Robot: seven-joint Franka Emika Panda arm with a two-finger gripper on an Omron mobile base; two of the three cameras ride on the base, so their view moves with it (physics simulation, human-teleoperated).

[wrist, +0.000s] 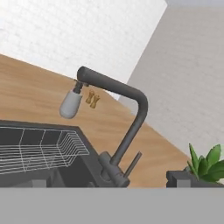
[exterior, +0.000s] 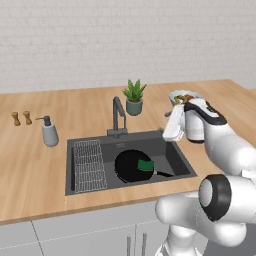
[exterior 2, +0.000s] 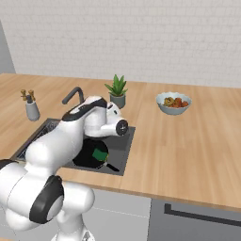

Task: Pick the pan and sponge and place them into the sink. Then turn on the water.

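Observation:
The black pan (exterior: 131, 167) lies in the dark grey sink (exterior: 176, 154), its handle pointing to the right front. On the pan's right side rests the green sponge (exterior: 145, 164). From the right base view, pan (exterior 2: 88, 159) and sponge (exterior 2: 100, 154) sit just below my arm. My gripper (exterior: 169, 134) hovers over the basin's back right corner, open and holding nothing. It faces the dark faucet (exterior: 118, 117). In the hand view the faucet (wrist: 127, 92) stands close ahead, between wide-apart fingertips (wrist: 177, 177). No water shows at the spout.
A wire rack (exterior: 90, 165) fills the sink's left side. A grey soap dispenser (exterior: 49, 132) and two small shakers (exterior: 21, 118) stand left of the sink. A potted plant (exterior: 134, 97) is behind the faucet, a bowl of food (exterior 2: 174, 103) to the right.

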